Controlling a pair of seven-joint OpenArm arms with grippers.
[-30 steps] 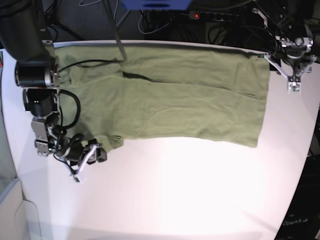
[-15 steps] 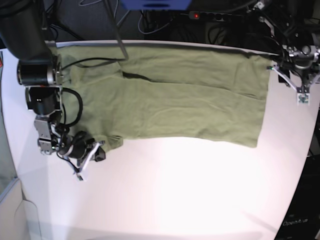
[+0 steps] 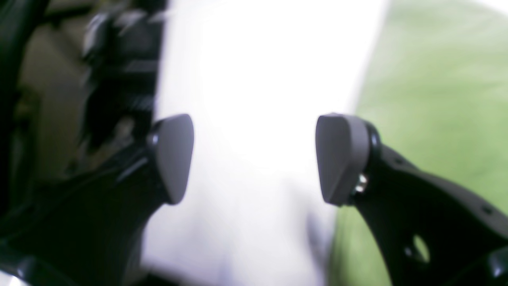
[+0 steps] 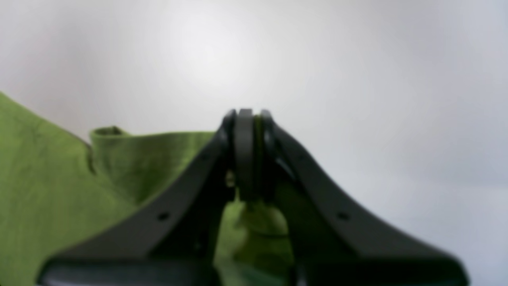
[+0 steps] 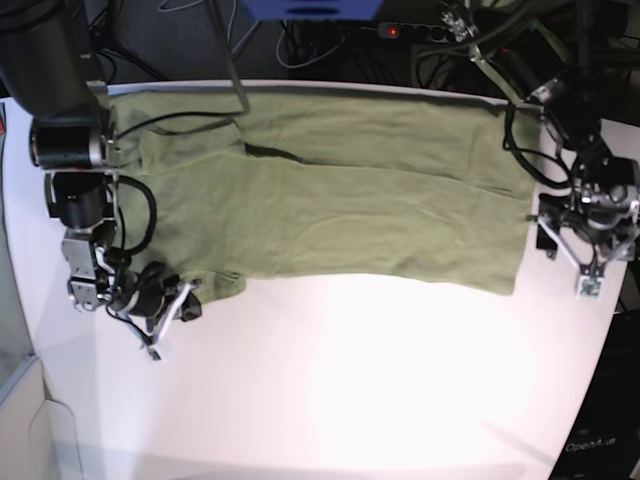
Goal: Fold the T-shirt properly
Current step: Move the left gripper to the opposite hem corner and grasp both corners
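One T-shirt [image 5: 350,195] lies spread flat across the far half of the white counter [image 5: 350,380], cables [image 5: 330,35] behind it. Right tool [image 4: 246,119] is clenched on its sleeve hem; left tool [image 5: 585,265] gapes wide beside the bottom hem, touching nothing.

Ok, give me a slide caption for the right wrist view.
Right gripper shut on a fold of the T-shirt above the white table.
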